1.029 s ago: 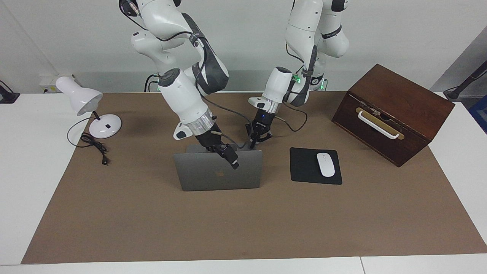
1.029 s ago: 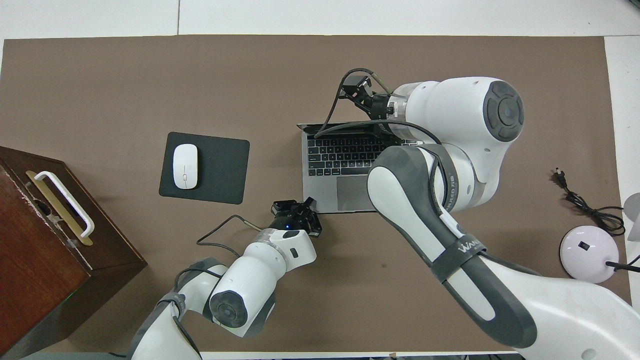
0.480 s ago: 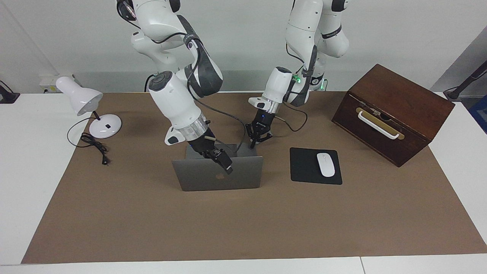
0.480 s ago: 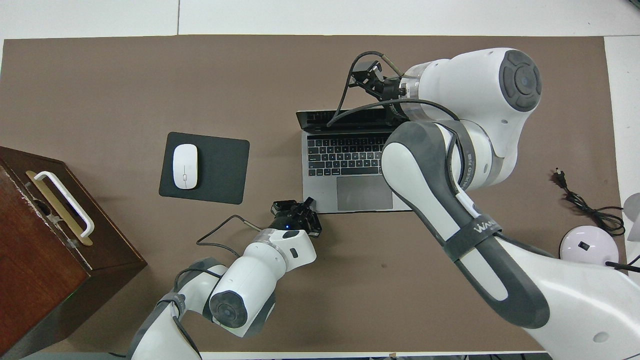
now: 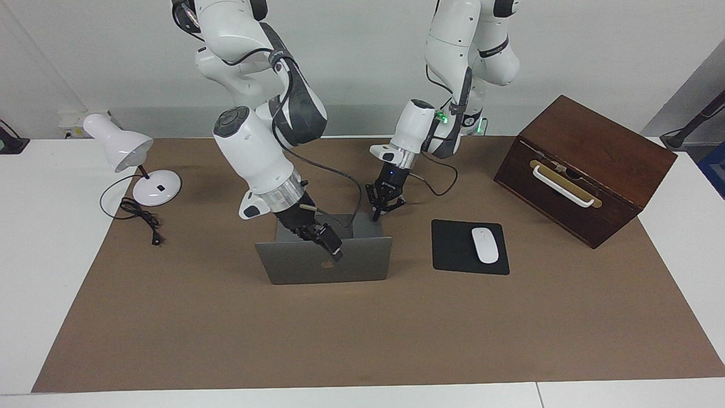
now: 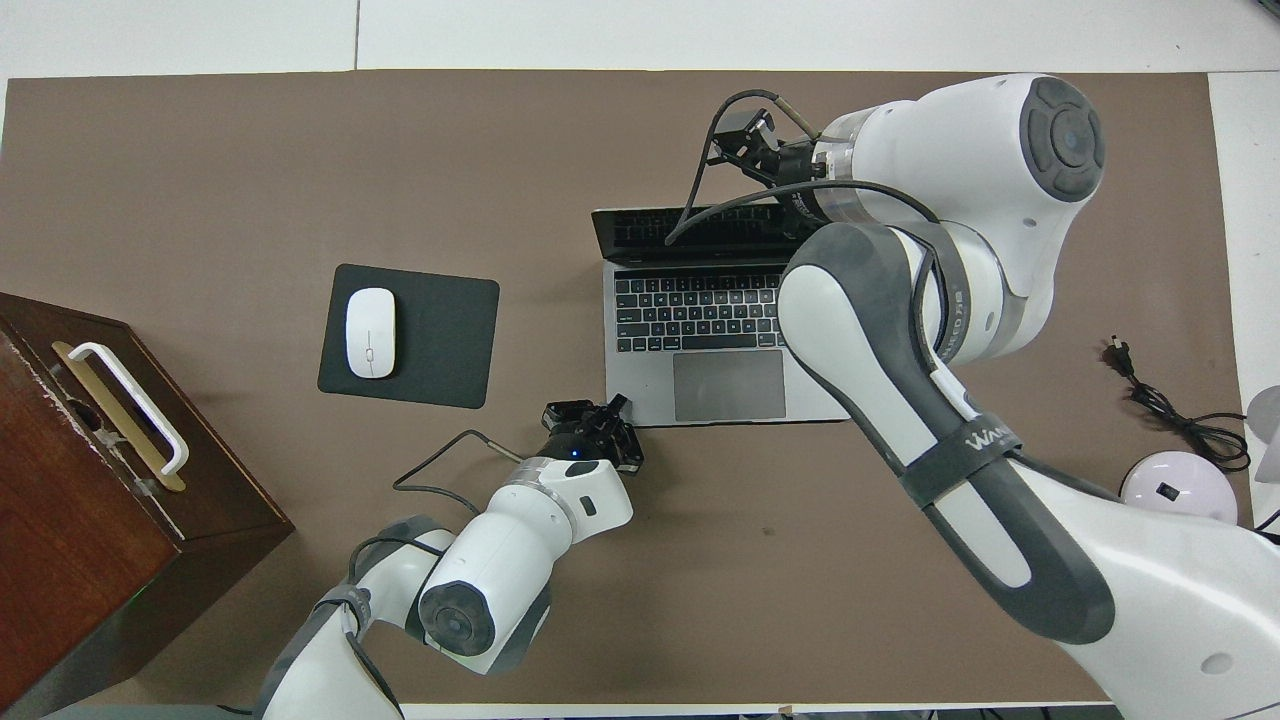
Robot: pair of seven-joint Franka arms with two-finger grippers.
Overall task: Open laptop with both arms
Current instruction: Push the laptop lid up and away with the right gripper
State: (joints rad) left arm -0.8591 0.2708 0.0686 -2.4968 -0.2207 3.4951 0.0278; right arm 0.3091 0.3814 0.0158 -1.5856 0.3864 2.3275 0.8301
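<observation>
The silver-grey laptop (image 5: 300,266) stands open in the middle of the brown mat, its lid raised steeply, logo side away from the robots. The overhead view shows its keyboard (image 6: 690,310) and trackpad. My right gripper (image 5: 331,251) is at the lid's top edge, tip sticking out past it; in the overhead view the right gripper (image 6: 748,150) is over the lid's top edge. My left gripper (image 5: 378,211) is shut and rests on the base's corner nearest the robots, toward the left arm's end; it also shows in the overhead view (image 6: 617,405).
A black mouse pad (image 5: 453,249) with a white mouse (image 5: 485,245) lies beside the laptop toward the left arm's end. A dark wooden box (image 5: 583,167) with a white handle stands past it. A white desk lamp (image 5: 133,164) and its cord lie at the right arm's end.
The right gripper has pushed the lid farther open and moved away from the robots with it. The left gripper has stayed on the base's corner.
</observation>
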